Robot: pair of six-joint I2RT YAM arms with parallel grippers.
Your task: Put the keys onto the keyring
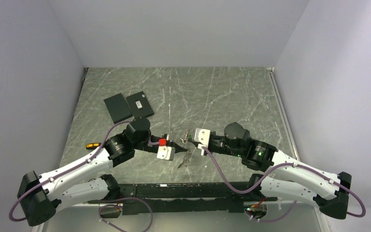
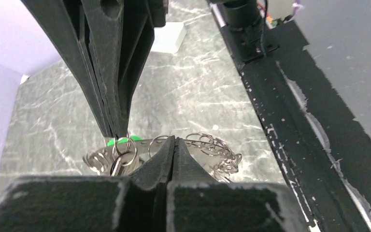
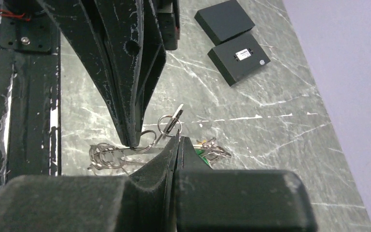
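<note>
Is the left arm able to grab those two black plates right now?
Probably not yet. Nothing blocks the way to the black plates, but the left gripper is shut on the keyring, so it must let go first.

I've got the keyring (image 2: 125,151) low and left of centre in the left wrist view, a thin silver loop, its green tag (image 2: 121,141) just behind and its chain (image 2: 212,145) bunched to the right. In the right wrist view, what looks like a silver key (image 3: 176,115) tilts up through a small ring at mid-frame.
</note>
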